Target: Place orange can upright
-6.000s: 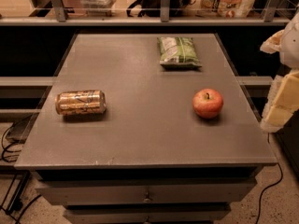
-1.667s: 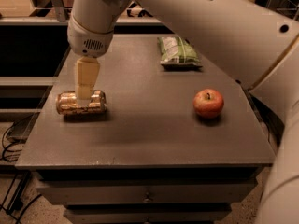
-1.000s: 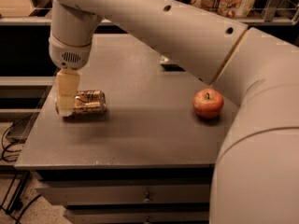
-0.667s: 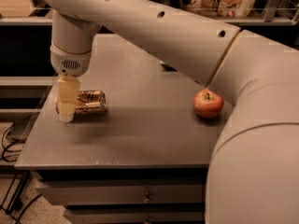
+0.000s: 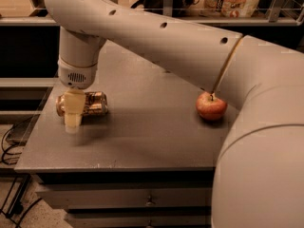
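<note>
Lying on its side near the left edge of the bench [image 5: 142,139], your orange can [image 5: 91,103] is partly covered by the gripper [image 5: 73,117], which hangs over its left end. You cannot tell whether that gripper grasps it. A red apple [image 5: 211,106] sits well apart, rightward.

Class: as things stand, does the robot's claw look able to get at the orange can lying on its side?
Probably yes. The claw is right at the orange can, in front of one end, with nothing between them. The apple sits far off across the table, out of the way.
</note>
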You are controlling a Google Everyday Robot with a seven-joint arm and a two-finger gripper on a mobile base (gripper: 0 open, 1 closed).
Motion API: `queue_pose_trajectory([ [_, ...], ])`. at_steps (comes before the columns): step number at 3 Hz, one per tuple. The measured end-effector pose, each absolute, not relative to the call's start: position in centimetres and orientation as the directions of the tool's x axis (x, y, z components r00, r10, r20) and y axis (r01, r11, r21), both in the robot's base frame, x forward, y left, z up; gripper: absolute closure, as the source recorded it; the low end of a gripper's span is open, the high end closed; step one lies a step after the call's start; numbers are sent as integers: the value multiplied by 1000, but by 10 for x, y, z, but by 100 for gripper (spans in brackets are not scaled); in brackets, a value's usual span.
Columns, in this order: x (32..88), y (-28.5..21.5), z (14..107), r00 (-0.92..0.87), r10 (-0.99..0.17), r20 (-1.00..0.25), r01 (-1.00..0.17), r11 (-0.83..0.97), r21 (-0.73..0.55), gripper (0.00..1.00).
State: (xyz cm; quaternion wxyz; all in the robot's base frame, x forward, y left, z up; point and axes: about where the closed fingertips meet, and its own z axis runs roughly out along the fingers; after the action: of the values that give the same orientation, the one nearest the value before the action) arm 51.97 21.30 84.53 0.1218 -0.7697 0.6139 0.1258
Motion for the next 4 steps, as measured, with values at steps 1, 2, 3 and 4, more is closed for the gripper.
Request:
queue_pose_trajectory([
  [1,516,216,842,220,-908,-357,-974,-223,-33,41],
  [2,513,217,847,230,-901,-367,-972,-230,-46,64],
  [3,513,215,864,238,-883,-404,-971,-223,-83,87],
  [4,510,211,898,278,-819,-503,-960,-223,-169,100],
])
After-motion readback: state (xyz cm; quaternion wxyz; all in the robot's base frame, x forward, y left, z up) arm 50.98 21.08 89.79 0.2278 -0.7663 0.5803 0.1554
